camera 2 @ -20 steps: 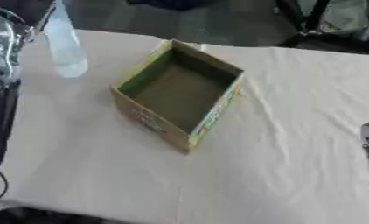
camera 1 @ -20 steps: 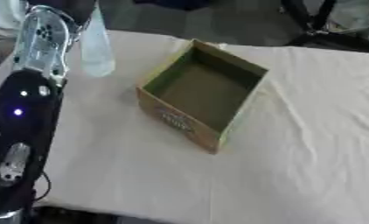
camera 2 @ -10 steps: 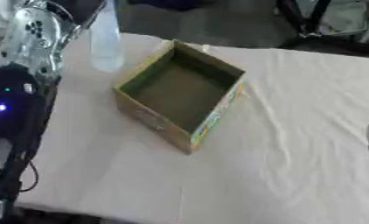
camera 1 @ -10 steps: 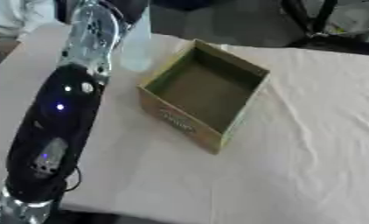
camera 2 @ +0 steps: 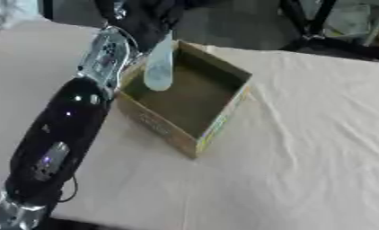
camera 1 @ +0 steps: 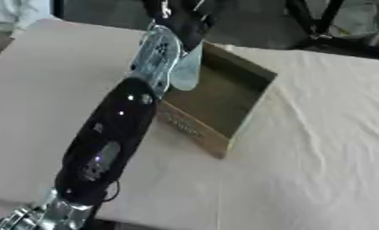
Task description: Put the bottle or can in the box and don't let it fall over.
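My left hand (camera 2: 145,15) is shut on the top of a clear plastic bottle (camera 2: 159,67), which hangs roughly upright in the air over the left part of the open cardboard box (camera 2: 189,92). The bottle's bottom sits at about the height of the box's rim, and I cannot tell whether it touches the near left wall. My left forearm (camera 1: 114,134) runs from the lower left up to the box and hides its left wall. The box is brown inside with a green-printed outer wall. My right hand shows in neither view.
The table (camera 1: 318,148) wears a pale wrinkled cloth with bare room to the right of the box. Dark stand legs (camera 1: 302,22) rise beyond the far edge.
My left arm has swung right carrying the bottle from the table's far left to above the box. The camera has not shifted, so the box looks no closer.
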